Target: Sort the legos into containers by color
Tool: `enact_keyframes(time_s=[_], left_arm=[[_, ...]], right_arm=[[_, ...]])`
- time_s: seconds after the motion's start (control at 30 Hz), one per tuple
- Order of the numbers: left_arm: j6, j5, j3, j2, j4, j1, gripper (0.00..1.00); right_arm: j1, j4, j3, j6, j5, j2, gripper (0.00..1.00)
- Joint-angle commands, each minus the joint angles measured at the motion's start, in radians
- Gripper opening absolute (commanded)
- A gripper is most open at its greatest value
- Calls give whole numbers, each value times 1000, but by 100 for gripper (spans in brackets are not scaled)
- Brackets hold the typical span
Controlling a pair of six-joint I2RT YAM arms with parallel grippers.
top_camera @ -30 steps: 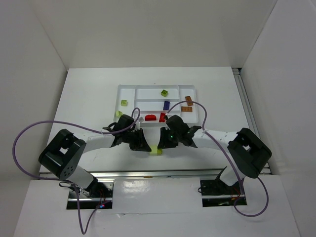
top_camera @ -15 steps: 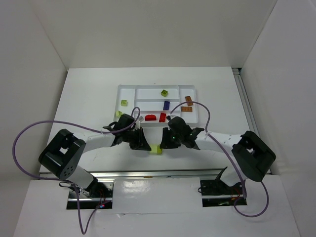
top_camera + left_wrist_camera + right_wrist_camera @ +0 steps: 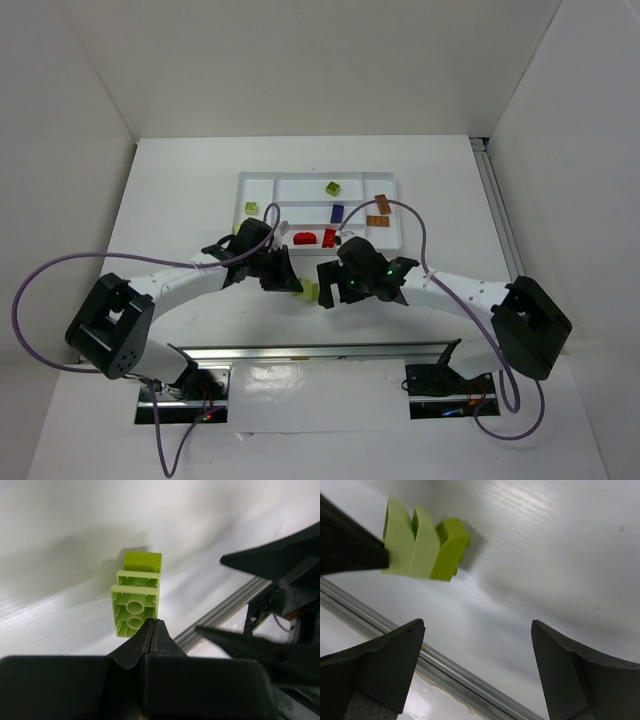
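Observation:
My left gripper (image 3: 154, 622) is shut on the near edge of a lime lego stack (image 3: 136, 600), holding it just above the table. From above, that stack (image 3: 309, 293) hangs between both grippers in front of the white tray (image 3: 300, 183). My right gripper (image 3: 477, 625) stands wide open and empty, just right of the stack (image 3: 425, 542) and apart from it. The left gripper's finger (image 3: 350, 545) shows gripping the stack's far end. The tray's containers hold lime legos (image 3: 333, 187), red ones (image 3: 305, 238) and brown-orange ones (image 3: 381, 202).
A blue brick (image 3: 337, 212) lies in a middle compartment. A metal rail (image 3: 320, 350) runs along the table's near edge, just in front of both grippers. White walls enclose the table on the left, back and right. Purple cables loop off both arms.
The right gripper has opened and let go of the lime stack. The left gripper keeps hold of it and has shifted it slightly up and to the left.

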Motion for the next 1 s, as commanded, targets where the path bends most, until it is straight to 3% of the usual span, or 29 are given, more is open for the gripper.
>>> enact_keyframes(time_s=[0.0, 0.1, 0.23, 0.63, 0.83, 0.97], left_arm=[[55, -50, 58, -20, -63, -3, 0], [66, -50, 107, 14, -96, -3, 0], [75, -21, 142, 26, -105, -3, 0], [98, -39, 265, 8, -205, -31, 0], [174, 5, 304, -63, -249, -31, 0], [219, 88, 324, -112, -258, 17, 0]], right_arm=[[67, -81, 59, -106, 56, 51, 94], [130, -110, 91, -106, 166, 82, 98], [130, -100, 88, -68, 200, 50, 98], [121, -178, 30, 91, 323, -264, 98], [96, -75, 11, 76, 248, -419, 98], [15, 49, -13, 44, 49, -444, 99]])
